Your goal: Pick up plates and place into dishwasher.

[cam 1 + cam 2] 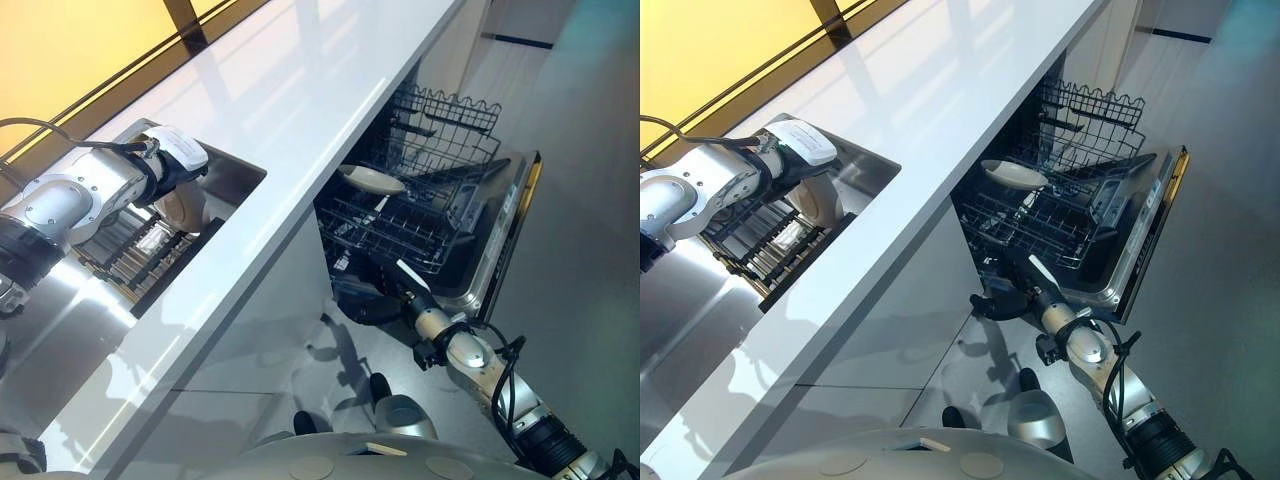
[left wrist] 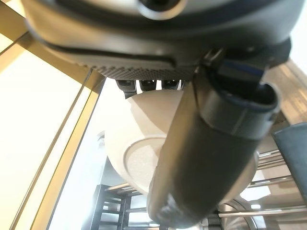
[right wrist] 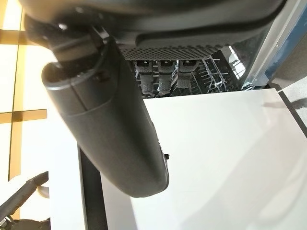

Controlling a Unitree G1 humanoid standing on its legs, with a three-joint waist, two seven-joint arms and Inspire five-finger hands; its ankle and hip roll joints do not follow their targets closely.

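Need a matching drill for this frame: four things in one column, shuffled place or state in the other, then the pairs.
Things:
1. left robot hand
2. right robot hand
3. plate in the sink rack
4. plate in the dishwasher

Places or states:
A. lying on the pulled-out dishwasher rack
B. low in front of the open dishwasher door, holding nothing
C. standing on edge in the dish rack, not yet gripped
D. down in the sink, open at a plate

Pairs: 1-D, 2-B, 3-C, 4-A
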